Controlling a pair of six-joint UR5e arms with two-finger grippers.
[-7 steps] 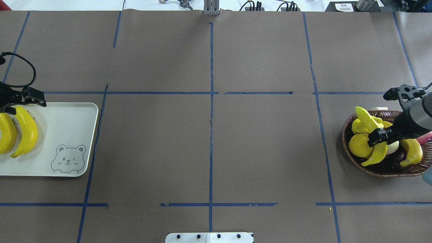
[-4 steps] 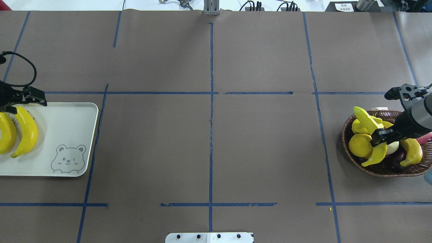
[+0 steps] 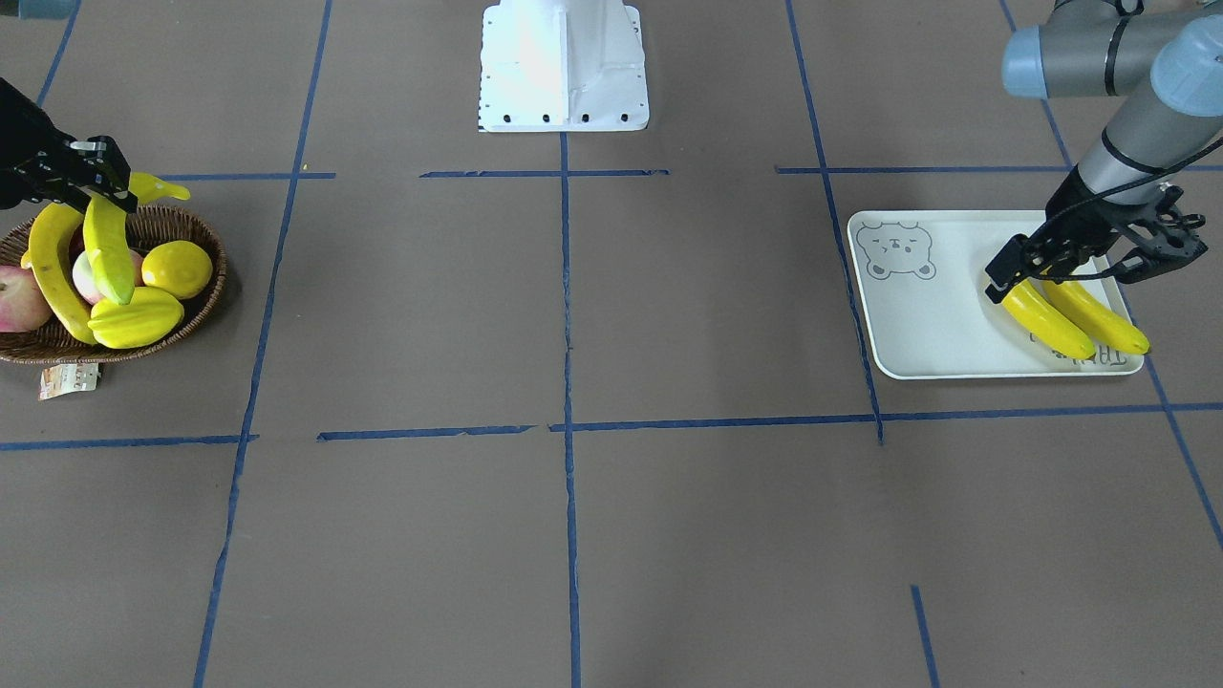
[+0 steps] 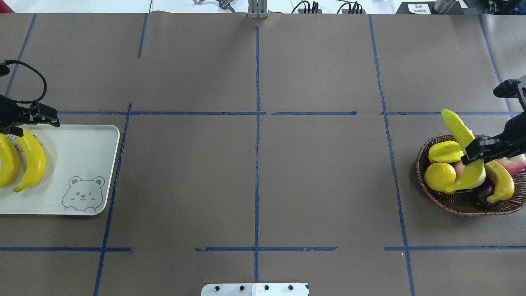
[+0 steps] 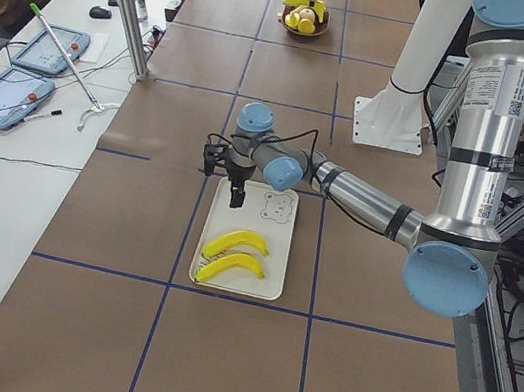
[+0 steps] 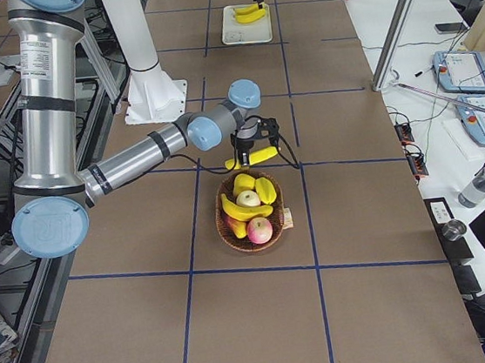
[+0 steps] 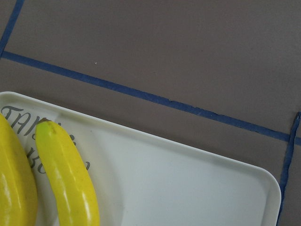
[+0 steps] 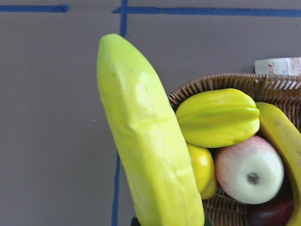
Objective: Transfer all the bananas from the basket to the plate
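My right gripper (image 4: pixel 478 150) is shut on a yellow-green banana (image 4: pixel 460 127) and holds it tilted above the wicker basket (image 4: pixel 464 209). The held banana fills the right wrist view (image 8: pixel 150 141). One more banana (image 4: pixel 504 183) lies in the basket. Two bananas (image 4: pixel 33 160) (image 4: pixel 8 158) lie side by side on the white bear plate (image 4: pixel 82 152). My left gripper (image 4: pixel 33 125) is open and empty, just above their far ends. The left wrist view shows the plate (image 7: pixel 188 183) and both bananas (image 7: pixel 68 179), but no fingers.
The basket also holds a yellow starfruit (image 4: pixel 446 151), a lemon (image 4: pixel 437 176), an apple (image 8: pixel 247 169) and a dark fruit (image 4: pixel 483 193). A paper tag (image 3: pixel 67 380) lies beside the basket. A white stand is at the middle of the near edge.
My right gripper has lifted the banana up out of the basket and toward the far side, uncovering the starfruit. My left gripper has barely moved over the plate.
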